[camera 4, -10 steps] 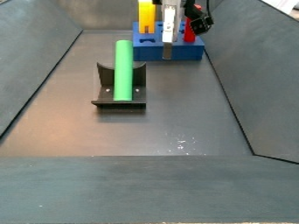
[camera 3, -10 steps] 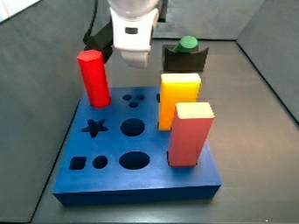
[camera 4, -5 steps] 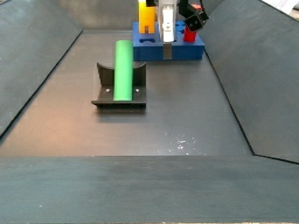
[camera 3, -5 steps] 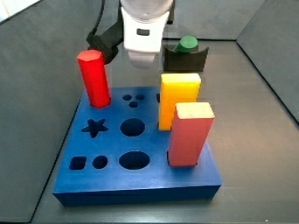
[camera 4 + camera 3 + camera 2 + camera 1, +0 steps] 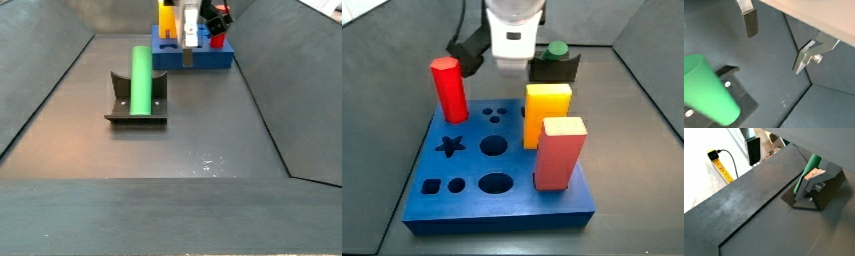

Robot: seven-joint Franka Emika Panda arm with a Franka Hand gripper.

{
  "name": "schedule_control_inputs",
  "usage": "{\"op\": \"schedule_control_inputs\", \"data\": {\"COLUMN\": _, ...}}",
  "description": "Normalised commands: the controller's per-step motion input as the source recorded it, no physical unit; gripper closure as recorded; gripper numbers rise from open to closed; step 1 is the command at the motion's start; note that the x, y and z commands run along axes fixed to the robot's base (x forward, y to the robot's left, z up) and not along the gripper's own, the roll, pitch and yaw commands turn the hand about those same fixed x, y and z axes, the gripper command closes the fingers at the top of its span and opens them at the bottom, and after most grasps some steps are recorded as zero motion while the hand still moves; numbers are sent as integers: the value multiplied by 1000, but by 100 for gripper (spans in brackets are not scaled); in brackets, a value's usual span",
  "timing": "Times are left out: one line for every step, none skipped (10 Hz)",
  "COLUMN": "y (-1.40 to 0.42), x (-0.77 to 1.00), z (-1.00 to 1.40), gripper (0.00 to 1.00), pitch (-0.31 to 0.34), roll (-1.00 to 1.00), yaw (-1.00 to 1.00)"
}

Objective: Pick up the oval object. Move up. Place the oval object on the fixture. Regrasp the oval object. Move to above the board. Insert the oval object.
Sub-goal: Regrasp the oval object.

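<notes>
Hanging above the far edge of the board (image 5: 489, 170), the end effector (image 5: 776, 37) is seen wide apart, nothing being held.

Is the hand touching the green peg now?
Apart. In a side view the hand hangs at the blue board, while the green peg lies on the fixture, well away.

We see a dark grey floor (image 5: 160, 160) enclosed by sloping grey walls (image 5: 47, 85); beyond them, a yellow power strip (image 5: 721, 165) hangs on a pale wall.
</notes>
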Motion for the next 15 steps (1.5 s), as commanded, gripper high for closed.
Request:
{"op": "schedule_control_inputs", "data": {"y": -12, "x": 1000, "z": -31, "gripper": 0, "pitch": -117, "roll": 86, "yaw": 10}}
{"op": "schedule_control_inputs", "data": {"y": -12, "x": 1000, "z": -34, "gripper": 0, "pitch": -100, "roll": 92, "yaw": -17}}
{"op": "schedule_control_inputs", "data": {"y": -9, "x": 1000, "z": -34, "gripper": 0, "pitch": -66, "roll": 93, "yaw": -43}}
{"op": "schedule_control_inputs", "data": {"y": -9, "x": 1000, "z": -37, "gripper": 0, "pitch": -43, "roll": 90, "yaw": -54}}
{"op": "schedule_control_inputs", "data": {"y": -6, "x": 1000, "z": -40, "gripper": 0, "pitch": 3, "roll": 81, "yaw": -68}}
{"op": "schedule_control_inputs", "data": {"y": -5, "x": 1000, "z": -42, "gripper": 0, "pitch": 25, "roll": 76, "yaw": -70}}
{"op": "schedule_control_inputs", "data": {"y": -4, "x": 1000, "z": -42, "gripper": 0, "pitch": 66, "roll": 66, "yaw": -64}}
{"op": "schedule_control_inputs", "data": {"y": -1, "x": 908, "z": -40, "gripper": 0, "pitch": 92, "roll": 62, "yaw": -54}}
{"op": "schedule_control_inputs", "data": {"y": -2, "x": 783, "z": -34, "gripper": 0, "pitch": 118, "roll": 61, "yaw": -31}}
{"op": "schedule_control_inputs", "data": {"y": -2, "x": 696, "z": -34, "gripper": 0, "pitch": 130, "roll": 66, "yaw": -11}}
{"op": "schedule_control_inputs", "data": {"y": -6, "x": 579, "z": -31, "gripper": 0, "pitch": 141, "roll": 74, "yaw": 19}}
{"op": "schedule_control_inputs", "data": {"y": -8, "x": 523, "z": -26, "gripper": 0, "pitch": 146, "roll": 78, "yaw": 31}}
{"op": "schedule_control_inputs", "data": {"y": -10, "x": 417, "z": -25, "gripper": 0, "pitch": 157, "roll": 85, "yaw": 54}}
{"op": "schedule_control_inputs", "data": {"y": -14, "x": 343, "z": -21, "gripper": 0, "pitch": 163, "roll": 89, "yaw": 70}}
{"op": "schedule_control_inputs", "data": {"y": -16, "x": 255, "z": -23, "gripper": 0, "pitch": 171, "roll": 91, "yaw": 87}}
